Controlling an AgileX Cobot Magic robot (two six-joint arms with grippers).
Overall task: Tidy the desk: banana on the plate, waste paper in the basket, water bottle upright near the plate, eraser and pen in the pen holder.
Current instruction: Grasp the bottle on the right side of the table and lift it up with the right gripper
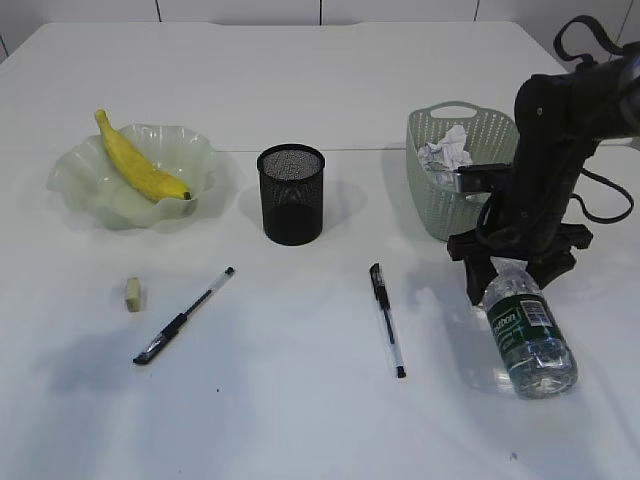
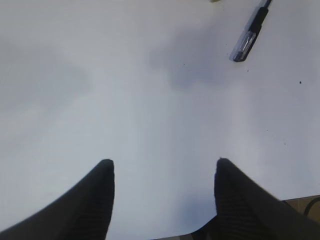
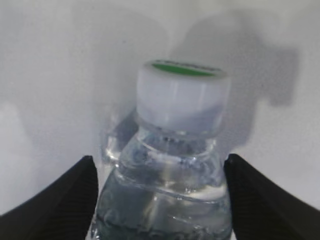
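A clear water bottle (image 1: pixel 528 335) with a green label lies on its side at the right of the table. My right gripper (image 1: pixel 510 270) is open, its two fingers straddling the bottle's shoulder just below the white cap (image 3: pixel 180 100); in the right wrist view the gripper (image 3: pixel 160 162) has a finger on either side. The banana (image 1: pixel 140 165) lies on the pale green plate (image 1: pixel 75 185). Crumpled paper (image 1: pixel 447 150) sits in the basket (image 1: pixel 430 205). An eraser (image 1: pixel 133 293) and two pens (image 1: pixel 185 316) (image 1: pixel 387 318) lie on the table. My left gripper (image 2: pixel 164 162) is open and empty above bare table.
The black mesh pen holder (image 1: pixel 291 195) stands upright in the middle, between plate and basket. One pen's tip (image 2: pixel 250 35) shows at the top right of the left wrist view. The left arm is out of the exterior view.
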